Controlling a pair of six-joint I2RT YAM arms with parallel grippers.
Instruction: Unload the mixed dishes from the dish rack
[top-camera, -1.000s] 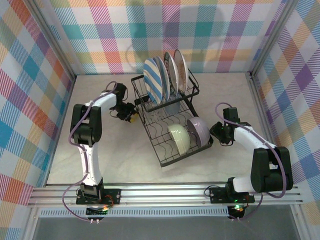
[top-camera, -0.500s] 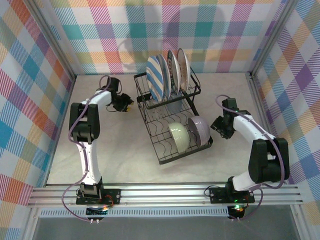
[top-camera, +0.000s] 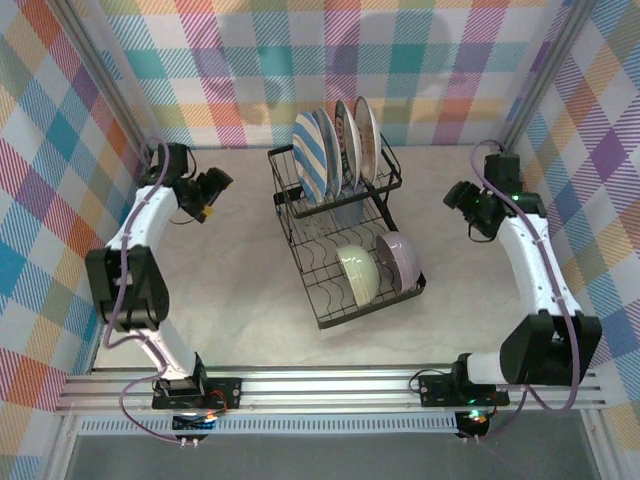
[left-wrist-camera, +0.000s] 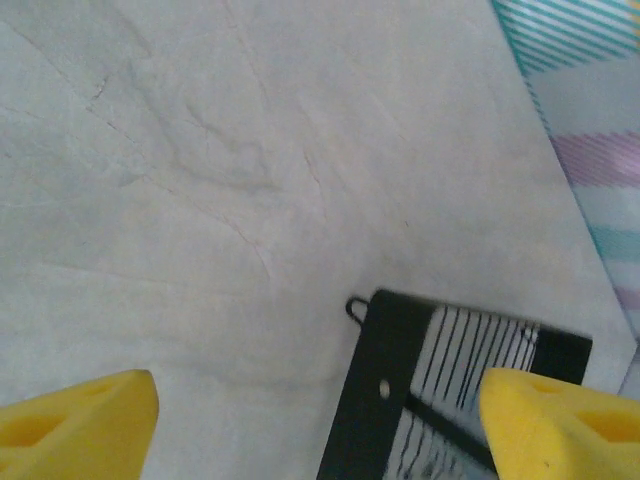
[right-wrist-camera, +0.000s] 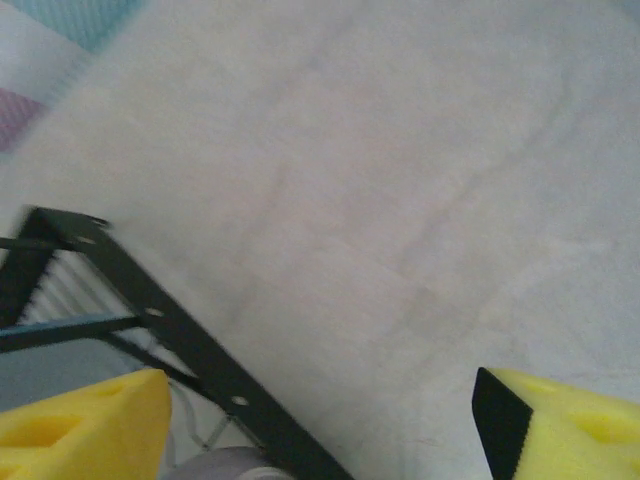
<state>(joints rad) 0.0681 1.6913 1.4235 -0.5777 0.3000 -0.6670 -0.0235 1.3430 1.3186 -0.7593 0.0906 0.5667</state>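
So, both arms hang out wide of the dish rack (top-camera: 298, 250), and nothing has come out of it yet. The left end effector (top-camera: 208, 190) is open and empty. In its wrist view the yellow pads (left-wrist-camera: 75, 420) sit far apart, with a corner of the rack and bare counter (top-camera: 230, 290) showing between them. The right end effector (top-camera: 462, 195) is also spread wide with nothing in it, well off the rack's far-right corner.

All the dishes are in the rack. The striped plates (top-camera: 335, 150) stand on edge, packed close together at the far end. The pale green bowl (top-camera: 358, 275) and the lavender bowl (top-camera: 402, 262) lean side by side in the near section.

Now, where could this go wrong? We worry about the plates first. They stand so tight that a wide pad going in could wedge between two of them, or pinch two at once and tip the next one over. A smooth rim held only at its top edge might also slip and drop onto the wires.

The rack looks light to us, so a plate dragged sideways instead of lifted straight up could pull the whole thing across the counter. The bowls appear to prop each other, and taking one may let the other roll. If both arms dive in together, we think they could clash over the middle.
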